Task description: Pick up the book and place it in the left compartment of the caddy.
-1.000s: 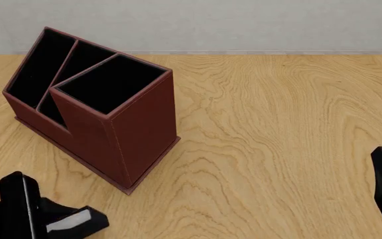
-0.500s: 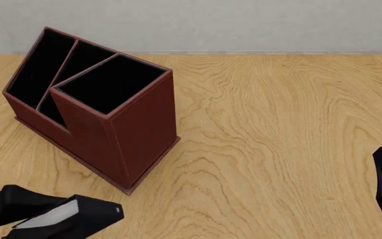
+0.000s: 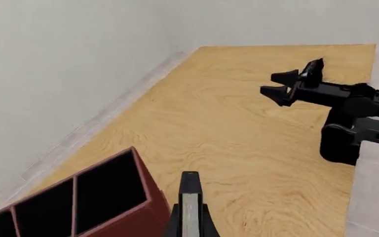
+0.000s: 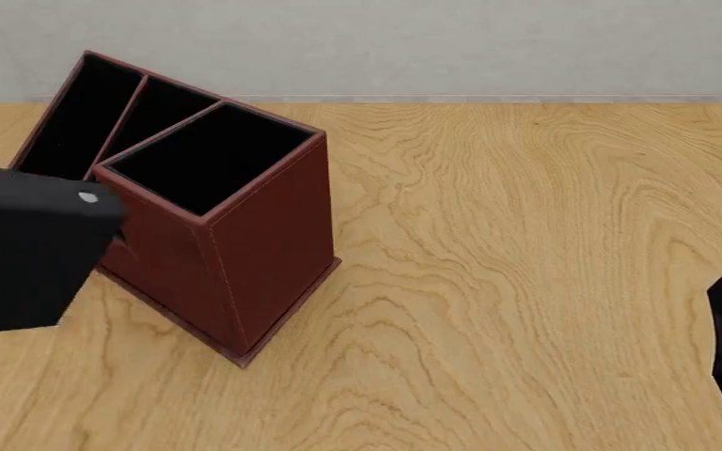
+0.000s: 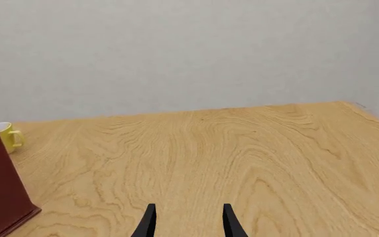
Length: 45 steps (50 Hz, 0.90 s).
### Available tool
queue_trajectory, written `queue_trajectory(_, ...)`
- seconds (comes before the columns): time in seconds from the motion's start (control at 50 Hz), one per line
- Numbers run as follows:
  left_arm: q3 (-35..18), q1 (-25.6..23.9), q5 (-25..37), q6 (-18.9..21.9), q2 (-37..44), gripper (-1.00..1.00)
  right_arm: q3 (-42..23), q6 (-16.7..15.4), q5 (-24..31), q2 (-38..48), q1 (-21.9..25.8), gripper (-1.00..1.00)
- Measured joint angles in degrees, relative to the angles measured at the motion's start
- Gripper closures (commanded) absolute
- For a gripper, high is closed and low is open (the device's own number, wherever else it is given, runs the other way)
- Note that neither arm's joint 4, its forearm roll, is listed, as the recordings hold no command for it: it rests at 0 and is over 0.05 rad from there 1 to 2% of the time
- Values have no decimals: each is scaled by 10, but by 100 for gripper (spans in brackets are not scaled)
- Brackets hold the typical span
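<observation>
My left gripper [image 3: 189, 224] is clenched on the book [image 3: 189, 205]: in my left wrist view its black cover and pale page edge stand upright between my two fingers, poking out past the tips. Just beside the fingers, a little lower, sits the caddy [image 3: 97, 202], its dark red wall and three black-lined openings showing. Beyond the book the wooden table [image 3: 242, 148] runs away to the grey wall.

From the front, my left arm shows only as a big black block [image 4: 23, 249] at the left edge, raised off the table and covering the near-left corner of the caddy [image 4: 267, 235]. The narrow left compartment [image 4: 79, 117] lies open just behind that block, with the slanted divider on its far side. I cannot make out the book in this view.

My right gripper [image 5: 188, 222] hangs over bare wood, well apart from the caddy, its two fingers spread with a clear gap and nothing between them. Far ahead of those fingers, past the caddy's corner, a yellow mug [image 5: 6, 136] stands near the wall.
</observation>
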Motion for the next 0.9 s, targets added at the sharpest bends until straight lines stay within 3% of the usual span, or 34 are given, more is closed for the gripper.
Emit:
queue_trajectory(0.22, -93, 61, -18, -1, -4, 100, 0, 4, 1, -1, -1, -100)
queue_trajectory(0.48, -167, 213, -45, 9, 29, 100, 0, 7, 0, 0, -2, -100)
queue_trajectory(0.9, -152, 493, -188, 32, 137, 100, 1, 6, -7, 8, 0, -100)
